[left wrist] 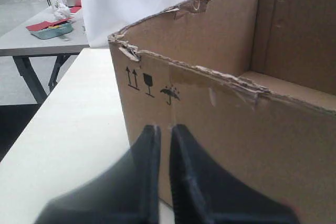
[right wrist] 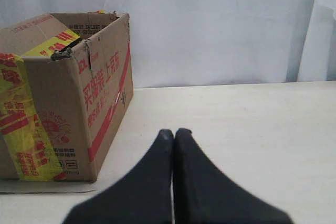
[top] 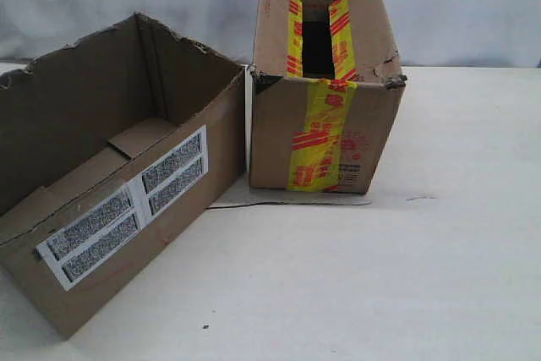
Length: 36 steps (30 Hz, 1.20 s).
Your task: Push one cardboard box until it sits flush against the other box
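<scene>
Nearest, in the lower left of the exterior frame, the cardboard box (top: 127,209) lies open-topped on the bench (top: 380,276). Its long axis slants from lower left toward upper centre, and the left end effector (left wrist: 164,129), closed on nothing, sits close to its symbol-marked end, so I'd judge the push underway but unfinished. Farther back at upper centre, the other box (top: 325,124) seems to meet only its far corner, leaving a wedge of gap, so the next shove should swing the near end round until the faces close. The right end effector (right wrist: 174,132), likewise closed and empty, hovers over bare bench beside the taped box.
</scene>
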Tool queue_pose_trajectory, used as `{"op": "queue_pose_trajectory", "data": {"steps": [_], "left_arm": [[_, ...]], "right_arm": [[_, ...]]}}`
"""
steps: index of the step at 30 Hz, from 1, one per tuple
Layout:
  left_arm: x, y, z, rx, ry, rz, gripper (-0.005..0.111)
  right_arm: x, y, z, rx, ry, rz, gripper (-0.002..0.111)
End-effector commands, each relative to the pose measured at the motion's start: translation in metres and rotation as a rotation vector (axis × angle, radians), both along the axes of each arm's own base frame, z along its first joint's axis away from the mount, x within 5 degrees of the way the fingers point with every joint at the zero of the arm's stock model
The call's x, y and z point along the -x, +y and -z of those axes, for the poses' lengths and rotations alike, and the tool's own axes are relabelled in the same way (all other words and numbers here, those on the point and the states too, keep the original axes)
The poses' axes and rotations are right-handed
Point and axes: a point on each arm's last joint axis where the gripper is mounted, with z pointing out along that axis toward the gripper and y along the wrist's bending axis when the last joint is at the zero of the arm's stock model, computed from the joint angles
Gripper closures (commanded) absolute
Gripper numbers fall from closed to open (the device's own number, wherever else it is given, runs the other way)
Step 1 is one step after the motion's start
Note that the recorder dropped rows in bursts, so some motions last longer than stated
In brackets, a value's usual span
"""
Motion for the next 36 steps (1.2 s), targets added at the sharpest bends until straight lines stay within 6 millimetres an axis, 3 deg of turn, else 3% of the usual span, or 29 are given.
{"op": "queue_pose_trajectory", "data": {"steps": [1,12,16,21,23,29,36], "left_arm": [[0.0,0.0,0.0,0.01,-0.01,0.0,0.107],[-0.002,0.0,-0.009,0.011,-0.112,0.001,0.107],[-0.002,-0.001,-0.021,0.115,-0.254,-0.001,0.107],[0.0,0.003,-0.037,0.376,-0.449,-0.039,0.107],[0.0,0.004,-0.041,0.365,-0.485,-0.043,0.107],[-0.001,0.003,-0.039,0.329,-0.441,-0.039,0.107],[-0.026,0.004,-0.023,0.286,-0.169,-0.073,0.107]], "right_arm": [[0.0,0.0,0.002,-0.002,0.005,0.004,0.109],[0.0,0.0,0.002,-0.002,0.005,0.004,0.109],[0.0,0.0,0.002,-0.002,0.005,0.004,0.109],[0.0,0.0,0.002,-0.002,0.005,0.004,0.109],[0.0,0.0,0.002,-0.002,0.005,0.004,0.109],[0.0,0.0,0.002,-0.002,0.005,0.004,0.109],[0.0,0.0,0.002,-0.002,0.005,0.004,0.109]]}}
